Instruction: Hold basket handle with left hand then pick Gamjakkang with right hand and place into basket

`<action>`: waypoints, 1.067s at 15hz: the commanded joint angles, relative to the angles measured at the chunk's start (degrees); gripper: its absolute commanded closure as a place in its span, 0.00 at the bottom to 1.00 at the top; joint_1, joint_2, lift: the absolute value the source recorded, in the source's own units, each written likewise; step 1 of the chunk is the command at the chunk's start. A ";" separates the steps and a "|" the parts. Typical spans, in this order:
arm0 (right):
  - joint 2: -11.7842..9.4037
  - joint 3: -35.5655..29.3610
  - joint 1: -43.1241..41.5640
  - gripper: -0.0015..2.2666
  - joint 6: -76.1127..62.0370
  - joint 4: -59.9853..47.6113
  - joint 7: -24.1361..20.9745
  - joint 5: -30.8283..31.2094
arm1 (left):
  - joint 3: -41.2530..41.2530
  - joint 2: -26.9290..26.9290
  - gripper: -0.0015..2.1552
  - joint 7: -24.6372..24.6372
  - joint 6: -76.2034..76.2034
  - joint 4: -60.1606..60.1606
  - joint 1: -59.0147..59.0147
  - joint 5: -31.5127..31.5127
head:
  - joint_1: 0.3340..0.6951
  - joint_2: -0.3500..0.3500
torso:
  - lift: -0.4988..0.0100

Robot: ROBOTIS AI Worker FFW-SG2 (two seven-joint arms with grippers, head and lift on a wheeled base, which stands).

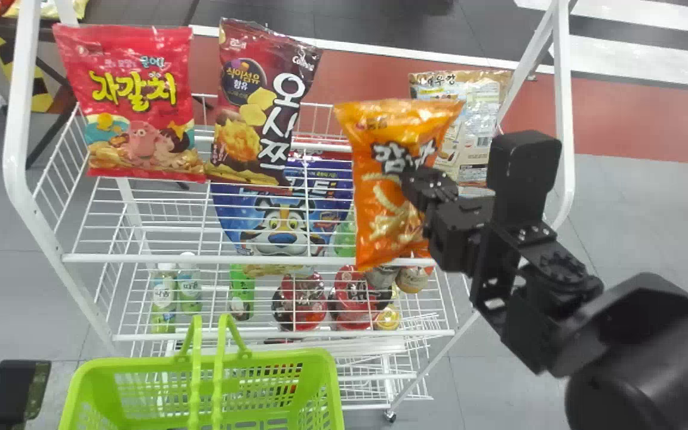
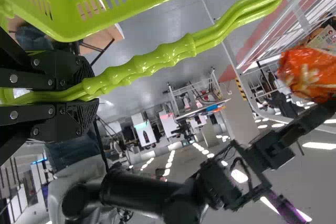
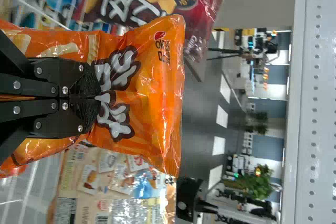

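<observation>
Half done, holds ribbed green plastic handle point(image 2: 152, 64) in left gripper point(image 2: 90, 96), crinkly orange foil bag point(image 3: 152, 93) in right gripper point(image 3: 94, 98); must next lower into slotted green basket point(image 1: 287, 359).

Grey floor point(image 1: 648, 239) meets a reddish band point(image 1: 636, 119) edged in white, with broad white stripes point(image 1: 636, 60) on dark flooring point(image 1: 392, 30) beyond. Long ceiling lights point(image 2: 319, 145) glow overhead, and a leafy green plant point(image 3: 255, 184) stands near what are perhaps windows point(image 3: 270, 145).

We count 1 basket point(image 1: 325, 382), 4 snack bags point(image 1: 374, 209) up high, 1 blue tiger bag point(image 1: 236, 212), 2 white-capped bottles point(image 1: 189, 286), 2+ red cups point(image 1: 302, 301).
</observation>
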 commanded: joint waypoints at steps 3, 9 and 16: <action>-0.16 -1.37 5.79 0.94 14.07 -13.01 -0.96 -1.91 | -0.10 0.17 1.00 -0.18 -0.17 -0.11 0.10 0.00 | 1.00 0.21 | 0.94; 2.39 -0.58 10.27 0.94 34.82 -17.85 -1.76 -4.28 | -0.01 0.17 1.00 -0.18 -1.23 -0.37 0.71 0.00 | 1.00 0.17 | 0.94; 3.98 2.14 10.19 0.94 41.97 -17.76 -0.35 -9.03 | -0.45 0.00 1.00 0.26 -1.58 -0.28 0.45 -0.44 | 1.00 0.22 | 0.94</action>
